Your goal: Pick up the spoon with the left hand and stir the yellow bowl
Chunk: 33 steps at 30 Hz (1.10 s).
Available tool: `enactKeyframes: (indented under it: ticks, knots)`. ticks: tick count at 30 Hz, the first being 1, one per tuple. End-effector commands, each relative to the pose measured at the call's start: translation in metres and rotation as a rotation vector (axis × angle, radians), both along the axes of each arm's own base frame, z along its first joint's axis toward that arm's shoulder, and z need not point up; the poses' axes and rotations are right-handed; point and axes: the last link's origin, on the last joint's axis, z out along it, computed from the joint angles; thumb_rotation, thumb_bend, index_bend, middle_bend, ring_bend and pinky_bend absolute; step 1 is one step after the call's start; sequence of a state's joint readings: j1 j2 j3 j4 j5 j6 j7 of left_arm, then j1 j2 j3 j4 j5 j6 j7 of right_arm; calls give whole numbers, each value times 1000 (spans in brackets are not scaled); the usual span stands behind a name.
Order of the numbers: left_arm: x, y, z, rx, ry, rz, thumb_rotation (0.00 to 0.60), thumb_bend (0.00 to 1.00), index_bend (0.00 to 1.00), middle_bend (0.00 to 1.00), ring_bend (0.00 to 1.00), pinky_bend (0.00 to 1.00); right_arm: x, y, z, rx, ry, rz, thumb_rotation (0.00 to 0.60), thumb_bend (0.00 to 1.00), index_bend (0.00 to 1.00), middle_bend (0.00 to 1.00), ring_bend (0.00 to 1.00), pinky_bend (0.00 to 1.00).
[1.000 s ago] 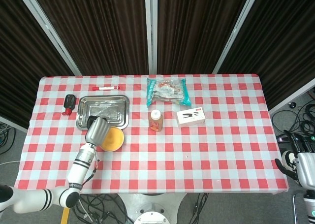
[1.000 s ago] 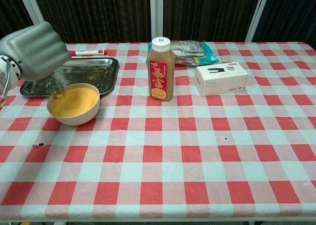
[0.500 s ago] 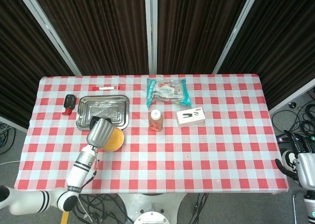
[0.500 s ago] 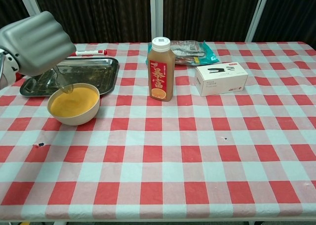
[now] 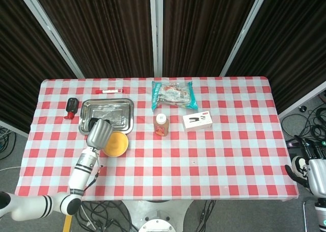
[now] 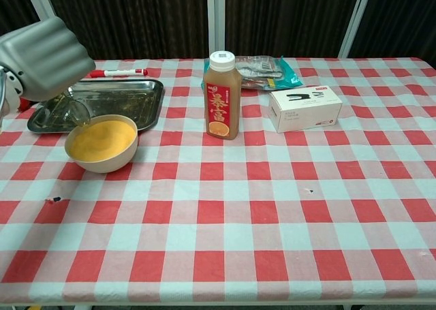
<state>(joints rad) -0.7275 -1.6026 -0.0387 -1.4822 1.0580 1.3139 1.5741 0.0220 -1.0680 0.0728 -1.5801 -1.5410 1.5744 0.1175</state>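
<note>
The spoon was held in the closed left hand, its tip dipped into the yellow bowl.

Checked tablecloth lies bare across the near half. A juice bottle stands upright mid-table, with a white box beside it and a snack packet behind.

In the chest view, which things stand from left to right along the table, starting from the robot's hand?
left hand holding the spoon → yellow bowl → juice bottle → white box
</note>
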Motion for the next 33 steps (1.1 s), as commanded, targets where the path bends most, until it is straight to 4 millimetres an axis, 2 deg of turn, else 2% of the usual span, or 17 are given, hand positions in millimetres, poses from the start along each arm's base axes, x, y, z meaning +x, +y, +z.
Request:
enactKeyframes:
  ticks: [1,6,13,21,27,30,33]
  knots:
    - [-5,4,-2,3,29,19,600,448,735,1000,1000,1000,0,1,0,0,-1,1,600,188,103,286,140,233]
    - [-10,1,-7,-20,32,39,600,448,735,1000,1000,1000,-1,2,1,-4,-3,-4,600,188,103,286,140,233]
    - [-2,1,1,-18,-9,20,600,448,740,1000,1000,1000,0,2,0,-3,-4,4,600,187,103,286,140,233]
    - [-7,7,3,3,-2,42,600,448,743,1000,1000,1000,-2,3,1,-3,-8,4,600,187,103,286,141,233]
    - [1,4,8,-21,-70,28,600,448,744,1000,1000,1000,-2,1,0,2,-11,8,600,188,103,286,141,233]
    - [6,10,12,-40,-140,22,600,448,744,1000,1000,1000,-2,1,0,1,-10,7,600,187,103,286,140,233]
    - [4,27,18,-52,-259,56,600,448,744,1000,1000,1000,-4,2,1,-2,-11,1,600,185,104,286,140,233]
